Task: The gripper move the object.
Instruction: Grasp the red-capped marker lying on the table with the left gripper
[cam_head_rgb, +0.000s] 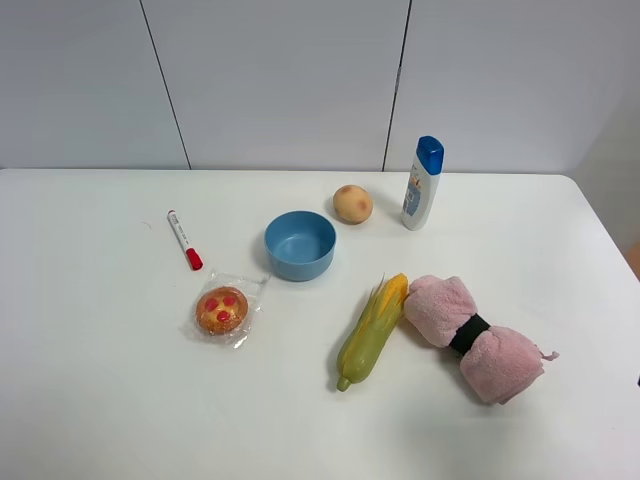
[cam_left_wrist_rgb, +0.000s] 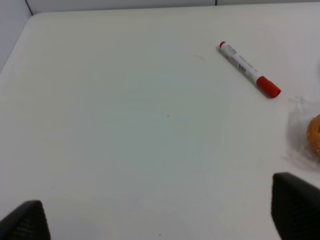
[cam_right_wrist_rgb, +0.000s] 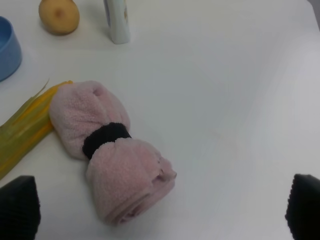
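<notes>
The white marker pen with a red cap (cam_head_rgb: 184, 239) lies flat on the white table, left of the blue bowl (cam_head_rgb: 300, 245). It also shows in the left wrist view (cam_left_wrist_rgb: 249, 69), far from the fingers. My left gripper (cam_left_wrist_rgb: 160, 220) is open and empty over bare table; only its two dark fingertips (cam_left_wrist_rgb: 295, 207) show. My right gripper (cam_right_wrist_rgb: 160, 210) is open and empty near the rolled pink towel (cam_right_wrist_rgb: 110, 155). Neither gripper shows in the exterior high view.
A wrapped round pastry (cam_head_rgb: 222, 309) lies just in front of the pen. An ear of corn (cam_head_rgb: 372, 330), the pink towel (cam_head_rgb: 478, 337), a potato (cam_head_rgb: 352, 204) and a white bottle with blue cap (cam_head_rgb: 423, 184) lie on the table's right half.
</notes>
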